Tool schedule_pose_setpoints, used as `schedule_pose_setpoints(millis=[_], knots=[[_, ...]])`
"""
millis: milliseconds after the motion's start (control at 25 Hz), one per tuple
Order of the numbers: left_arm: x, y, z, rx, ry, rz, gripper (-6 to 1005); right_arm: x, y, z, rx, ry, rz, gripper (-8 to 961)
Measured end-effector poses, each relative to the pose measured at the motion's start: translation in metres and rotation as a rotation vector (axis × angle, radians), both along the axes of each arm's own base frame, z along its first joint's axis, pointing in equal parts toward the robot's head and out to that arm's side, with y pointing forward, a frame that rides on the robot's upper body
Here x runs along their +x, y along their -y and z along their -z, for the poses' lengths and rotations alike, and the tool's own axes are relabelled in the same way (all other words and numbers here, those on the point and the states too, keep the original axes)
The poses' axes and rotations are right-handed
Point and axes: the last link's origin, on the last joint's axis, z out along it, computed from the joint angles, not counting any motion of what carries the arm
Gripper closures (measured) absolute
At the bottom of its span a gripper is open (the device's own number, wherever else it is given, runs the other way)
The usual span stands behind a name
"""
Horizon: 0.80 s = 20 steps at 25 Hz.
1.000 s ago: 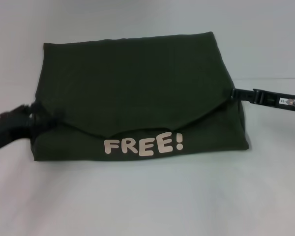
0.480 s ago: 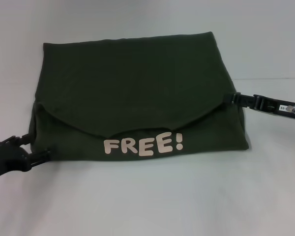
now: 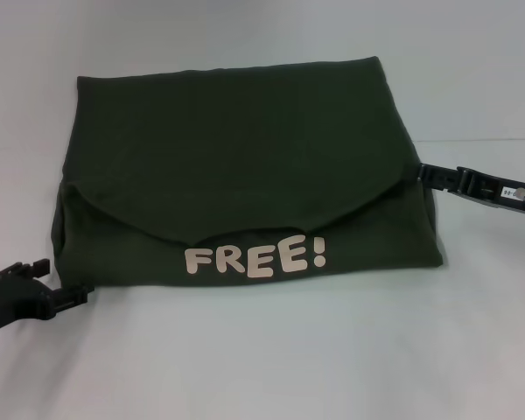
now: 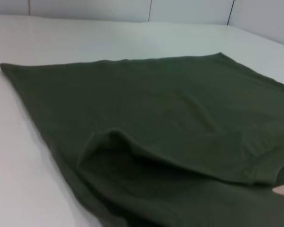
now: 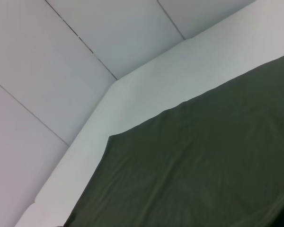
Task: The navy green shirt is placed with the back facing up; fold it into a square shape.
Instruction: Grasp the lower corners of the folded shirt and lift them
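The navy green shirt [image 3: 236, 175] lies folded on the white worktop [image 3: 262, 359], filling the middle of the head view from the upper left to the centre right. A plain flap with a curved lower edge is folded over the top and reaches down toward the near edge, where pale cream lettering [image 3: 255, 258] reading "FREE!" shows just below the flap, centre and slightly low in the frame.

The left pincer [image 3: 74, 296] sits at the lower left of the head view, low over the worktop, just off the shirt's near left corner and apart from the cloth; its fingers look released and hold nothing. The right pincer [image 3: 423, 172] is at the centre right of that view, its tip right at the shirt's right edge where the flap meets the side fold; it is open, not clenched on the cloth.

In the left wrist view the shirt [image 4: 170, 118] spreads across most of the frame, with a puffed pocket of fold in the lower middle. In the right wrist view the shirt [image 5: 203, 170] covers the lower right, with bare worktop [image 5: 146, 90] beyond it.
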Motion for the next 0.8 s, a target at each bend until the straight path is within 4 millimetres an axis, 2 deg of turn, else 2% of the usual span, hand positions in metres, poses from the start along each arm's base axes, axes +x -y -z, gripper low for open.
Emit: schedule_pose_setpoints(millis=[240, 800], knots=[[-0.003, 0.001, 0.007, -0.014, -0.023, -0.018, 130, 0.001, 0.0, 0.0, 0.002, 0.001, 0.005, 205], [0.007, -0.004, 0.015, -0.037, -0.036, 0.016, 134, 0.008, 0.006, 0.003, -0.005, -0.002, 0.025, 204]])
